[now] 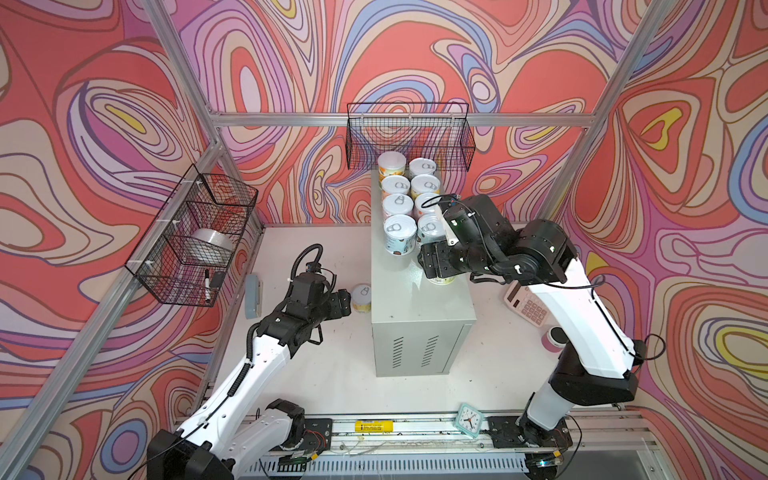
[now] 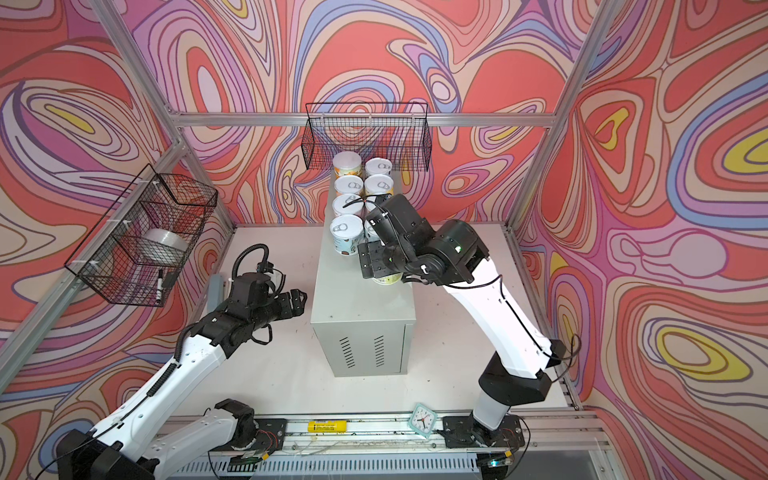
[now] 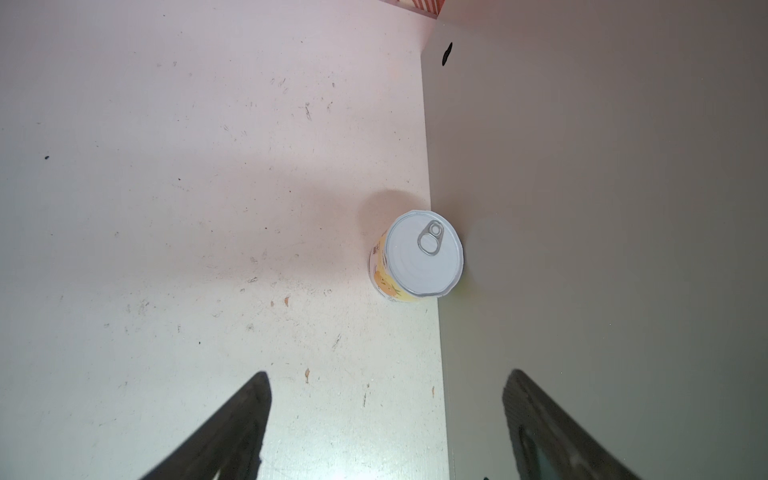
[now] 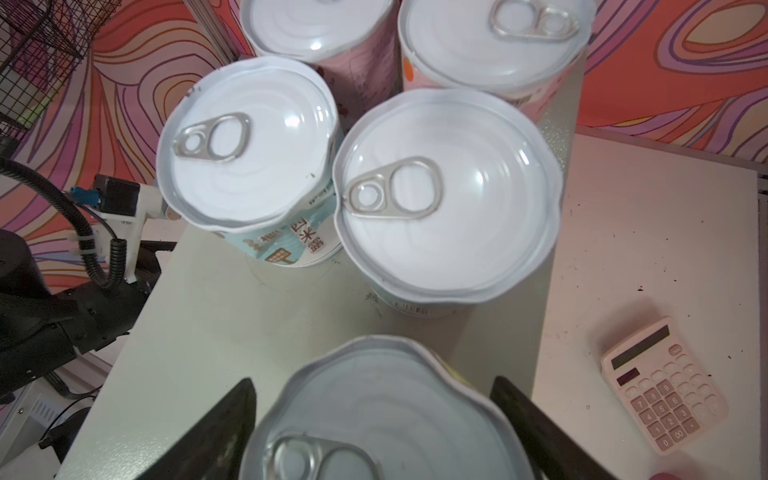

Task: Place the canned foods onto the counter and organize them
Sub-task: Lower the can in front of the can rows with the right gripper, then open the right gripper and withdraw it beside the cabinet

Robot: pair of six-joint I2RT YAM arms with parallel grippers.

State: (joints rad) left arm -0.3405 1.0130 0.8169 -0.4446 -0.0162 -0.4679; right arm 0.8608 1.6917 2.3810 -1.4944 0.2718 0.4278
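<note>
Eight cans (image 1: 400, 235) are stood in two rows of four at the far end of the counter (image 1: 409, 303). A ninth can (image 4: 386, 415) is set upright on the counter just in front of them. The tenth can (image 3: 422, 255) is left on the white table (image 3: 166, 208), upright and tight against the counter's side wall.

The ninth can is flanked by the right gripper (image 4: 372, 380), one finger on each side. Whether the pads press on it cannot be told. If it is being let go, a straight lift is advised, so that the can is not dragged into its close neighbours.

The left gripper (image 1: 345, 303) is held near the tenth can, its jaws parted and empty. Hardly any gap is seen between that can and the wall, so the jaws are best turned to close along the wall, not across it. The grip should be taken low on the label, below the lid's rim.

The cans are short cylinders, with thin silvery lids, ring pulls and raised crimped rims. Their paper labels are smooth and would probably slip under a light squeeze. The counter is painted metal, glossy and flat on top. The table is matt and scuffed.
</note>
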